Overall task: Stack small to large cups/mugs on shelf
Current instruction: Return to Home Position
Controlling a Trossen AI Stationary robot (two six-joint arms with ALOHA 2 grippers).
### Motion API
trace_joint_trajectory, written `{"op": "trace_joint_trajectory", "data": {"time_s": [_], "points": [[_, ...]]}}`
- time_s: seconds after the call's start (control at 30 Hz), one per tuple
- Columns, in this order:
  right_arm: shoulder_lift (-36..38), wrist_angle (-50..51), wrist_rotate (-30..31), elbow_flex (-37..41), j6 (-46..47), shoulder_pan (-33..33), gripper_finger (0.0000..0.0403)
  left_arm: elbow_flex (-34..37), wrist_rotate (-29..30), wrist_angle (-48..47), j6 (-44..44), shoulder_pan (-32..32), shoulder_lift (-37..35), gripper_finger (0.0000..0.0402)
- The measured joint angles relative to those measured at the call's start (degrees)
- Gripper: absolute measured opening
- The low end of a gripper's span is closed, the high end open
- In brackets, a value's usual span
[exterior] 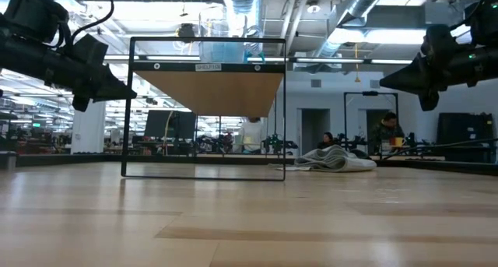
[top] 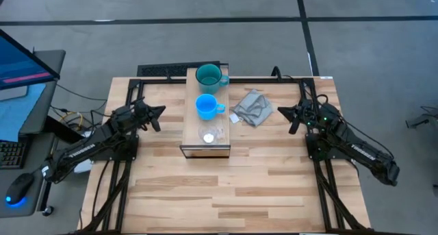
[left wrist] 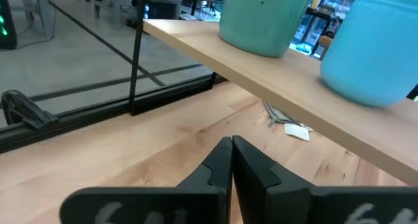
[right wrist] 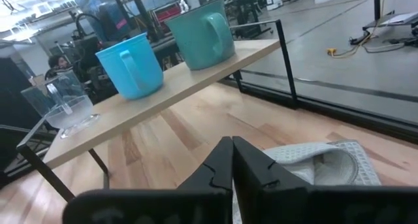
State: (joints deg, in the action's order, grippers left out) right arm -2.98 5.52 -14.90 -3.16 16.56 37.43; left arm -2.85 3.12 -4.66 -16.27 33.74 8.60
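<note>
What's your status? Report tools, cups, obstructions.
Left tool shut, right tool shut, either side of shelf. Teal mug, blue mug, glass cup in line on shelf. Grey cloth on table beside shelf.

4 cameras cover the scene. The high view looks straight down on the whole table, with the shelf near its middle. The low view sits at table-top level, facing across the boards into the room, and sees the shelf's underside. The left wrist view looks past the left gripper, close beside the shelf's edge, where the teal mug and blue mug fill much of the picture. The right wrist view looks past the right gripper from the opposite side and farther off. It takes in both mugs, the glass cup and the cloth. All 4 views share the shelf.
</note>
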Motion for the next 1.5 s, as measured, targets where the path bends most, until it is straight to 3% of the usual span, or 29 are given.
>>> {"op": "trace_joint_trajectory", "data": {"time_s": [1.5], "points": [[0.0,-0.03,-0.02,0.04,0.0,0.0,0.0032,0.02,0.58,0.21,0.17,0.0,0.0,0.0001]]}}
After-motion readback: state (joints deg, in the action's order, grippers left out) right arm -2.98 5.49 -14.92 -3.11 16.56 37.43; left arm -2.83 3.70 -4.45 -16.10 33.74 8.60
